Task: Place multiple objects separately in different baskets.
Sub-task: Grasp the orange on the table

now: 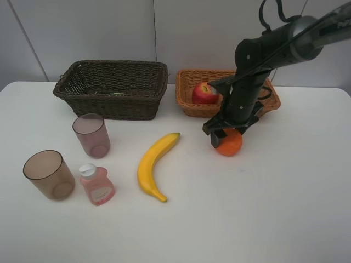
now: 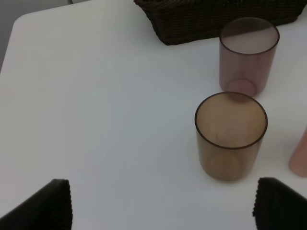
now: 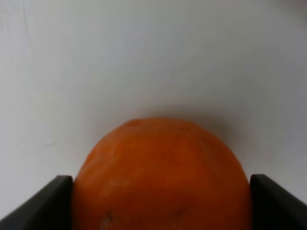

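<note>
Contact looked made on the right side. The right gripper point(image 1: 226, 138) stood straight down over the round orange tangerine point(image 1: 230, 147). In the wrist view I saw its two dark fingers point(image 3: 45, 203) pressed against opposite flanks of the fruit, the jaws spread only as wide as the tangerine point(image 3: 160, 172) and holding it. I could not tell whether the fruit was on the white table point(image 1: 274, 208) or just off it.

The tangerine sat just on the near side of the shallow light orange-tan wicker basket point(image 1: 185, 104), right of centre. A red apple point(image 1: 204, 93) lay inside that basket, towards its left end. The deep dark brown wicker basket point(image 1: 112, 107) stood just to the left of the tan one, at the far side of the table.

A curved yellow banana point(image 1: 153, 164) lay on the table near the middle, to the left of the tangerine and well apart from it. Further left stood a translucent pinkish cup point(image 1: 91, 135), upright and near the dark basket. A translucent brownish cup point(image 1: 48, 174) stood nearer to me and further left. A small pink bottle point(image 1: 97, 185) with a white cap stood just right of the brownish cup, leaning a little.

The left gripper point(image 2: 160, 208) was out of the overhead view. Its own camera showed me the jaws spread wide and holding nothing, above bare table short of the two cups.
</note>
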### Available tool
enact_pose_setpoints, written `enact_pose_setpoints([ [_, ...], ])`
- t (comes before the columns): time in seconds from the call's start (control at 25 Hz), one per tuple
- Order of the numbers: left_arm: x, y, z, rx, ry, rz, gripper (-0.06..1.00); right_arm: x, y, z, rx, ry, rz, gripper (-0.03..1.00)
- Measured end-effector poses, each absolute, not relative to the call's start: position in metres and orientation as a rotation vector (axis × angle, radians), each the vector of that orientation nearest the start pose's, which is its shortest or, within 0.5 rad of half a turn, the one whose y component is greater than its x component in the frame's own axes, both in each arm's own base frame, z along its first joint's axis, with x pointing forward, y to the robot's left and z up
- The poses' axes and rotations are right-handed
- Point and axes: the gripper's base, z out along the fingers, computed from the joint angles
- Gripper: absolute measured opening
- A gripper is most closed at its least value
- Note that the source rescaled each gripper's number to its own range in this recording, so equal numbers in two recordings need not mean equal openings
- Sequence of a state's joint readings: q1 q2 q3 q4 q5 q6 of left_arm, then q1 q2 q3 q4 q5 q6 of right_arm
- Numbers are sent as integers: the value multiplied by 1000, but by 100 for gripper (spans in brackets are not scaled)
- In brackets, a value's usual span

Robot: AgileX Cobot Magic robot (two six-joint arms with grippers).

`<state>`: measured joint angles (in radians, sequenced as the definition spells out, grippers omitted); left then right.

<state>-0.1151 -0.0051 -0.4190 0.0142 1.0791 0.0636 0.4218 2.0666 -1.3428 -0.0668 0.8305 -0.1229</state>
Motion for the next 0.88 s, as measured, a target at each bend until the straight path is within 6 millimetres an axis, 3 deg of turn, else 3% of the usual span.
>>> enact_pose_setpoints([
  [0.88, 2, 1, 253, 191, 2130, -13, 100, 356, 154, 134, -896, 2938, -78, 61],
])
